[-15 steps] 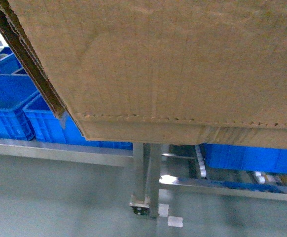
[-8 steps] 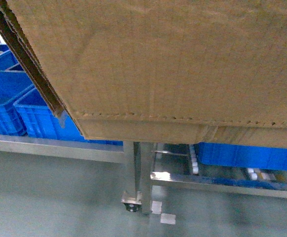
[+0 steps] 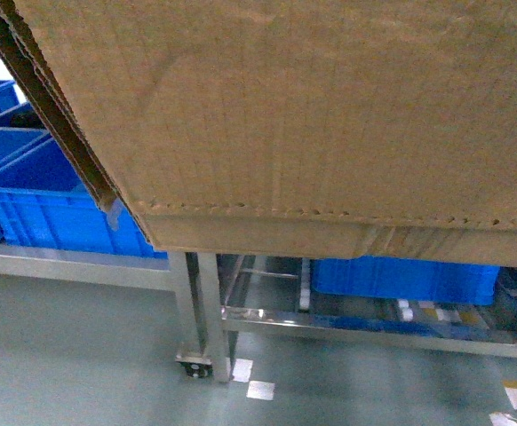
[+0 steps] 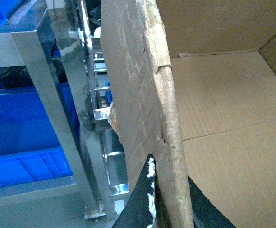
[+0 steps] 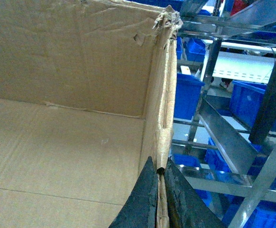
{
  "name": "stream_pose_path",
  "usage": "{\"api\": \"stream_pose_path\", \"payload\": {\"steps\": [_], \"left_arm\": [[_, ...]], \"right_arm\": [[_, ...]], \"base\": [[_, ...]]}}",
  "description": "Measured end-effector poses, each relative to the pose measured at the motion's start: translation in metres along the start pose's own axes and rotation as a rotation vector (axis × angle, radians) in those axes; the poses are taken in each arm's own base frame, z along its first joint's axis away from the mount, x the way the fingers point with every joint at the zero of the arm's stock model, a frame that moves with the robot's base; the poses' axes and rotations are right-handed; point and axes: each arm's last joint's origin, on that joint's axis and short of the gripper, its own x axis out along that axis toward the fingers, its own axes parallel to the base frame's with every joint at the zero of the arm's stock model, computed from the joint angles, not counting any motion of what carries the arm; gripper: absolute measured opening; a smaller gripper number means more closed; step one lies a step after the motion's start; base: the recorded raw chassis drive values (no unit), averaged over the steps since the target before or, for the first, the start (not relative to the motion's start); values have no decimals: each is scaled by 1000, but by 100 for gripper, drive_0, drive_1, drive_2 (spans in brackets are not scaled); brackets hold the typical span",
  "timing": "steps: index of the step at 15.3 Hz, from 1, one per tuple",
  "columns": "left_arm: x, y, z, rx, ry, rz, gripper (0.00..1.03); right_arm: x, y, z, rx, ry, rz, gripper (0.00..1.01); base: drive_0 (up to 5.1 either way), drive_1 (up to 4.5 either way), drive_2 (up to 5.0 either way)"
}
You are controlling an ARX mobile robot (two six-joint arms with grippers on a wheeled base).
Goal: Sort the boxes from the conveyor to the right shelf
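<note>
across the head view the carton (image 3: 312, 115) fills the upper frame just as it did a second ago, but the shelf's steel post (image 3: 196, 311) and the blue bins (image 3: 54, 200) behind it have slid leftward under it. i judge the base is travelling along the shelf (image 3: 365, 321) with the box carried, so the transfer is under way and the box is not yet set down on the rollers. the left pincer (image 4: 169, 209) is clamped over the carton's torn left wall, one dark finger outside and one inside. the right pincer (image 5: 161, 199) is pinched shut on the opposite wall's ragged edge. the carton hangs between them, empty inside, beside the steel frame and touching nothing else i can see.
</note>
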Motion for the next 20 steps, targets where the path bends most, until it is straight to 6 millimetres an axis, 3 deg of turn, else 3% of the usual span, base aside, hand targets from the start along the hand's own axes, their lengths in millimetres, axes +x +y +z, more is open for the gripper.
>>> {"api": "stream_pose_path", "payload": {"steps": [5, 9, 20], "left_arm": [[0, 0, 0, 1, -3, -1, 3], [1, -1, 0, 3, 0, -3, 3], [-1, -1, 0, 3, -1, -2, 3]], "right_arm": [[0, 0, 0, 0, -1, -3, 2], [0, -2, 0, 0, 1, -8, 2], [0, -1, 0, 0, 2, -4, 2]], "base": [[445, -211, -211], [0, 0, 0], [7, 380, -367]]}}
